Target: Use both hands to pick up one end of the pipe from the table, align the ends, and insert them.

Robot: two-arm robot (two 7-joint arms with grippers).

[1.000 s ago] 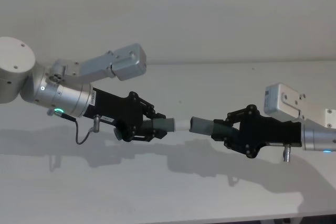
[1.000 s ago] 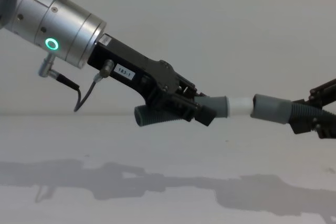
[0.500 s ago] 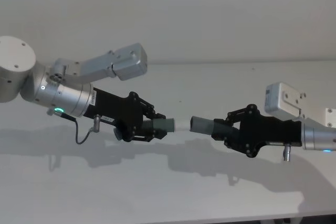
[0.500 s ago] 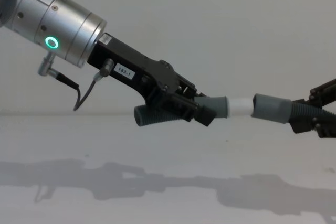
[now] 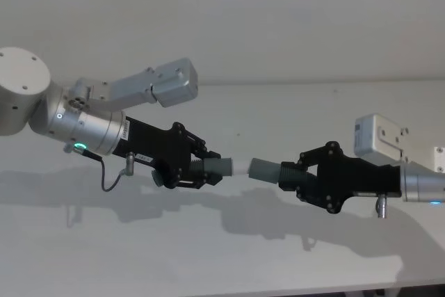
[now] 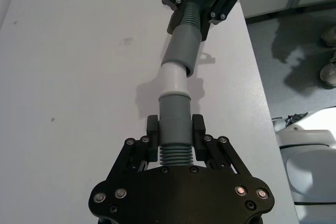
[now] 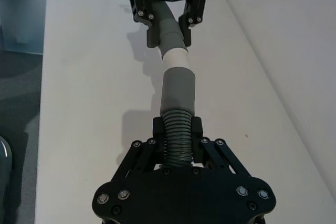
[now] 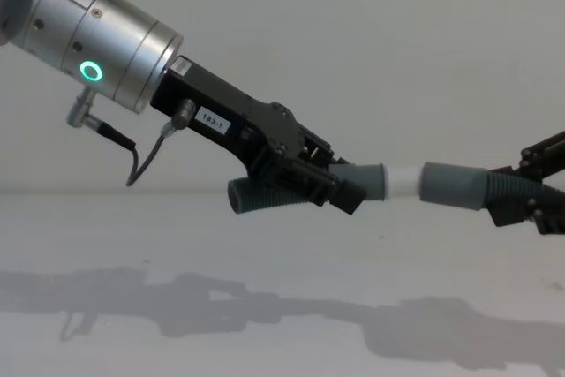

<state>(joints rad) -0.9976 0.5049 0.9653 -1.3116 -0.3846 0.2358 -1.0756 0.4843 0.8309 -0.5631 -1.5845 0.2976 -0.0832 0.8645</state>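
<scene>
Both pipe pieces are held in the air above the white table [image 5: 208,255]. My left gripper [image 5: 208,169] is shut on the smooth collar of one dark grey piece [image 8: 265,196]. Its narrow white tip [image 5: 240,168] points right. My right gripper [image 5: 292,176] is shut on the ribbed part of the other piece. That piece's wide grey socket collar [image 5: 264,170] faces left. In the left wrist view the white tip [image 6: 172,80] runs into the mouth of the socket [image 6: 182,48], but the two are not in line. The right wrist view shows socket [image 7: 177,90] and tip [image 7: 175,56] meeting.
Under the pipe, the table carries only the arms' shadows [image 5: 264,217]. Its front edge [image 5: 292,290] lies near the bottom of the head view. A side edge with grey floor [image 6: 294,66] beyond it appears in the left wrist view. A plain wall [image 8: 397,59] stands behind.
My right gripper has moved a little left with its piece. The socket now covers the end of the white tip, so less white shows. The left arm has barely shifted.
</scene>
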